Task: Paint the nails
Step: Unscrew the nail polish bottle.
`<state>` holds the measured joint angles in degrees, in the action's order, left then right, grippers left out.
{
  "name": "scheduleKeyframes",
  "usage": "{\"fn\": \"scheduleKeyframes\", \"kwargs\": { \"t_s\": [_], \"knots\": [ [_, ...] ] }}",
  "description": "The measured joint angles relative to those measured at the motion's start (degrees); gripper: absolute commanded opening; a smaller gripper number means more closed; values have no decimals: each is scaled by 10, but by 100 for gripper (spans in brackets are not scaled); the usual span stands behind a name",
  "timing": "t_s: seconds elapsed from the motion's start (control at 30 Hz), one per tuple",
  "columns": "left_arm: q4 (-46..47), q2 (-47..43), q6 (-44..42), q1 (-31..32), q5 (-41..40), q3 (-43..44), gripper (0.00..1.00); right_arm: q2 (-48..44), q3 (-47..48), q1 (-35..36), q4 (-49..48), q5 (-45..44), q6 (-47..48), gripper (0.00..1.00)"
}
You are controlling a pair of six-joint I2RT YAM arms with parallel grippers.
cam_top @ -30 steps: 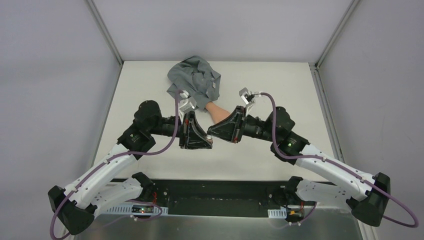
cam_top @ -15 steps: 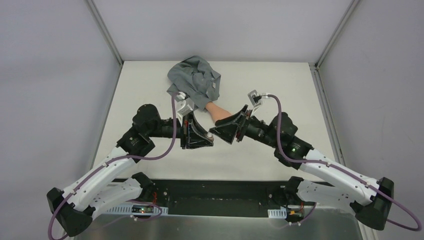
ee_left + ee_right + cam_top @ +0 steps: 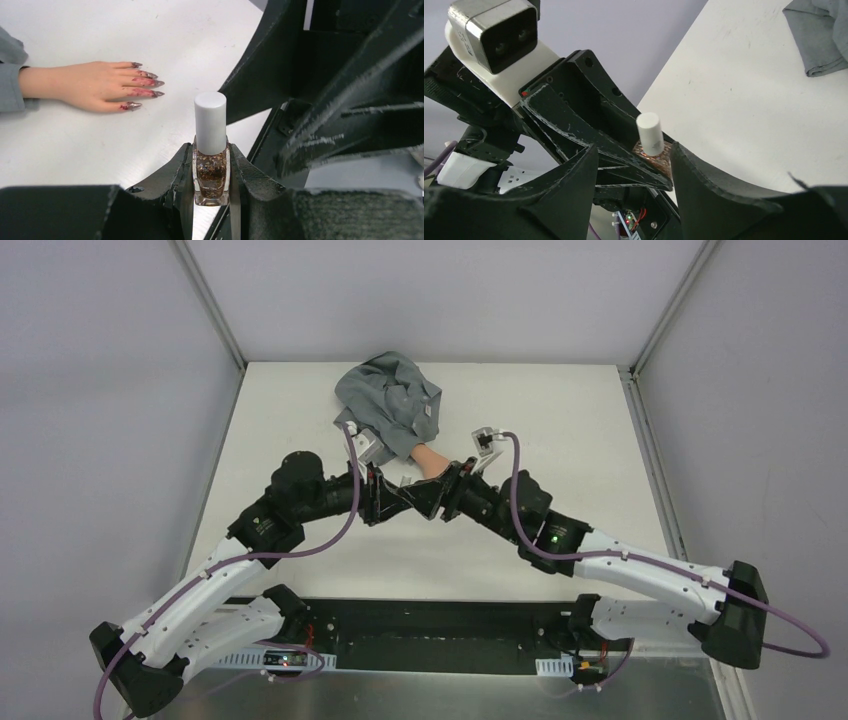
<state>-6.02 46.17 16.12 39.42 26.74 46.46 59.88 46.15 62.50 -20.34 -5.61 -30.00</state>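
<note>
My left gripper [image 3: 211, 150] is shut on a small polish bottle [image 3: 211, 172] of brown glitter, held upright with its white cap [image 3: 210, 120] on. The peach fake hand [image 3: 85, 90] lies flat on the table near the middle, and its dark red pointed nails [image 3: 150, 84] point right. My right gripper [image 3: 631, 160] is open, and the cap [image 3: 650, 132] stands just beyond its fingertips, close to the right one and untouched. From above, both grippers [image 3: 410, 502] meet just in front of the hand [image 3: 430, 462], whose nails are hidden there.
The hand's grey sleeve [image 3: 390, 405] is bunched into a heap at the back middle of the white table [image 3: 560, 430]. Grey walls close the table in on three sides. The left wrist camera [image 3: 494, 35] sits close above my left gripper.
The right gripper has opened and moved slightly left, close to the bottle's cap. The left gripper has turned and shifted slightly back, still holding the bottle.
</note>
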Motion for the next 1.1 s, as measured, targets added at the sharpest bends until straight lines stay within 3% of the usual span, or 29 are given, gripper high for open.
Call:
{"fn": "scheduleKeyframes", "kwargs": {
  "t_s": [0.47,0.93,1.07,1.1],
  "knots": [
    [-8,0,-4,0,-31,2,0,50,25,48,-19,-133,17,42],
    [-8,0,-5,0,-28,6,0,86,76,48,14,-160,27,28],
    [-12,0,-5,0,-27,6,0,90,82,48,31,-162,32,2],
    [-16,0,-4,0,-27,6,0,90,82,48,37,-163,36,0]
  ]
}}
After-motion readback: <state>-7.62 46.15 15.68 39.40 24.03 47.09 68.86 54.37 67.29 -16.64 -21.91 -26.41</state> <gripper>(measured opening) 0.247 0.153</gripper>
